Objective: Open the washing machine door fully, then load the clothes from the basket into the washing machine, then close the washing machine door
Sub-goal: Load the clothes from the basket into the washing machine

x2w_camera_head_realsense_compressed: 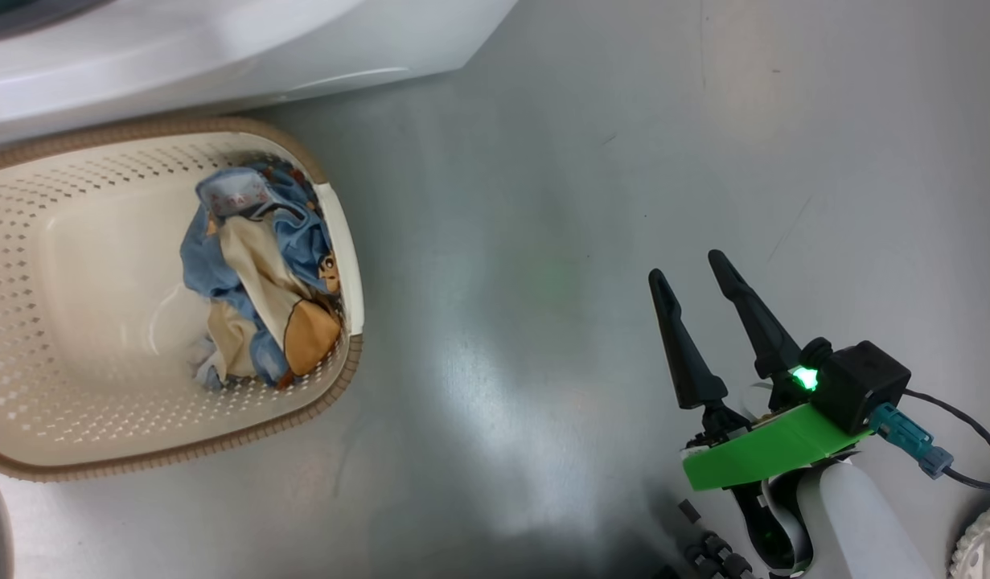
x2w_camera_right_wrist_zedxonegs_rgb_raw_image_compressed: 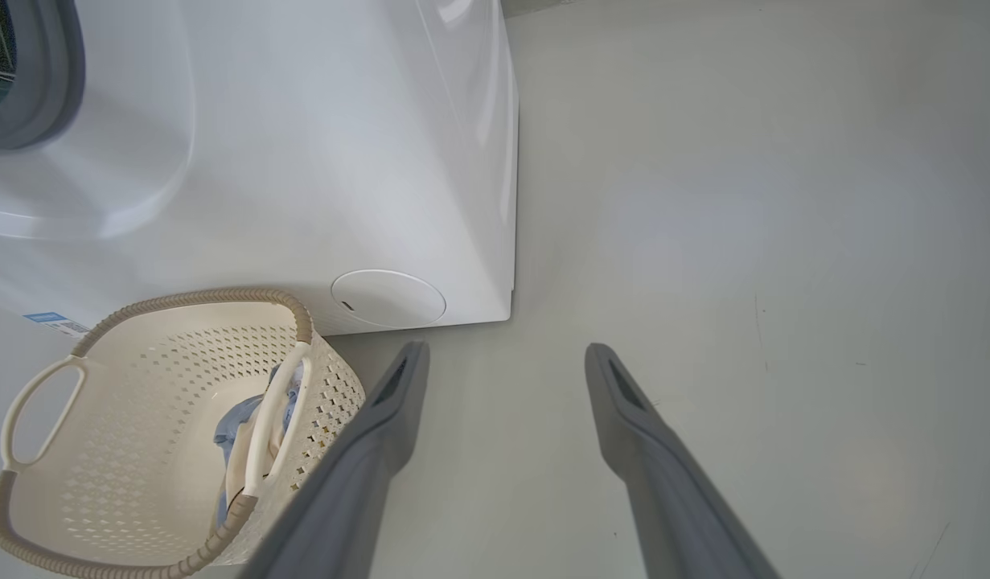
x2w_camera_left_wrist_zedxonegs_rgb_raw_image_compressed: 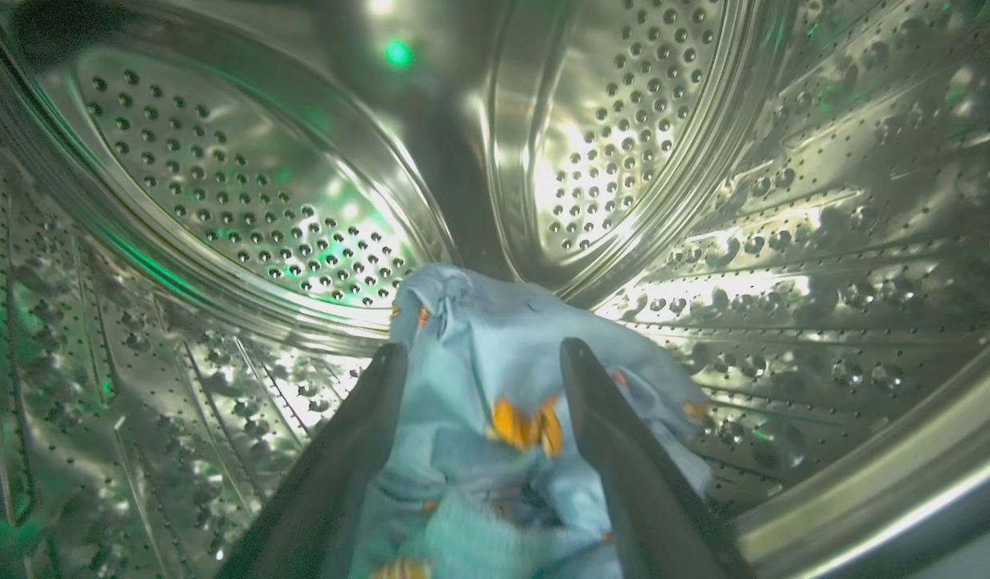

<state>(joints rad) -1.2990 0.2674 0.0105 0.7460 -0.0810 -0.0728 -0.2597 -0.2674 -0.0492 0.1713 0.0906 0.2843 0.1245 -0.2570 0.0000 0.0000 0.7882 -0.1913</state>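
A shiny grey floor [x2w_camera_head_realsense_compressed: 543, 241] is carrying the cream perforated plastic basket [x2w_camera_head_realsense_compressed: 343, 241] at the left. The basket is holding soft, light blue-and-cream printed clothes [x2w_camera_head_realsense_compressed: 253, 273], and pinching a raised fold probably suits them. Inside the steel perforated drum [x2w_camera_left_wrist_zedxonegs_rgb_raw_image_compressed: 245, 201], the left gripper [x2w_camera_left_wrist_zedxonegs_rgb_raw_image_compressed: 482, 347] is gaping, with a light-blue garment [x2w_camera_left_wrist_zedxonegs_rgb_raw_image_compressed: 495, 314] lying loose between its fingers. The right gripper [x2w_camera_head_realsense_compressed: 686, 267] is hanging open and empty.

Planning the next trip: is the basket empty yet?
No. Blue and cream clothes lie bunched at one end of the basket.

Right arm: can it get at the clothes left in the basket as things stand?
Probably yes. The right gripper is open, holding nothing; bare floor lies between it and the open-topped basket. The clothes sit against the wall nearest it, so it must come in over the rim.
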